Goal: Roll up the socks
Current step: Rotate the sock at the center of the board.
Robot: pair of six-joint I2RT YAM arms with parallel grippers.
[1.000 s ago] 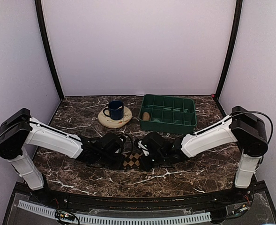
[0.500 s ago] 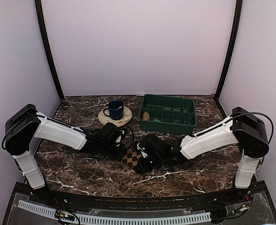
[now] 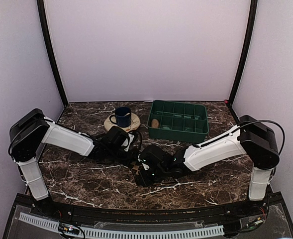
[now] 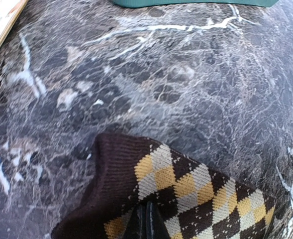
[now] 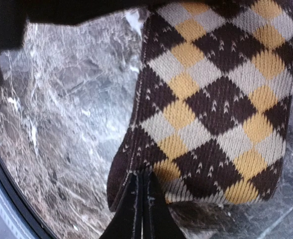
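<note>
Top view, left to right.

- Left arm point(image 3: 61, 139) reaches from the left edge toward mid-frame, low over the counter point(image 3: 86, 181).
- Plate point(image 3: 121, 127) with a blue mug point(image 3: 121, 116) standing on it, upper centre-left, just behind the left wrist.
- Left hand point(image 4: 146, 221): fingers pressed together, clenched on the argyle sock point(image 4: 186, 191). In its wrist view the tips bite the fabric at the bottom edge of the frame, where the brown cuff meets the diamonds.
- The sock lies on the counter at mid-frame, between the two hands. The top view shows almost none of it, as both wrists cover it.
- Right hand point(image 5: 141, 199): fingers also closed tight, grasping the same sock at its edge. This shows bottom centre in the right wrist view, with the diamond pattern filling the upper right of that frame.
- Green tray point(image 3: 178, 130) with compartments, upper centre-right, apart from the hands. A small tan roll point(image 3: 155, 123) sits in its near-left compartment.
- Right arm point(image 3: 216, 147) comes in from the right edge.
</note>
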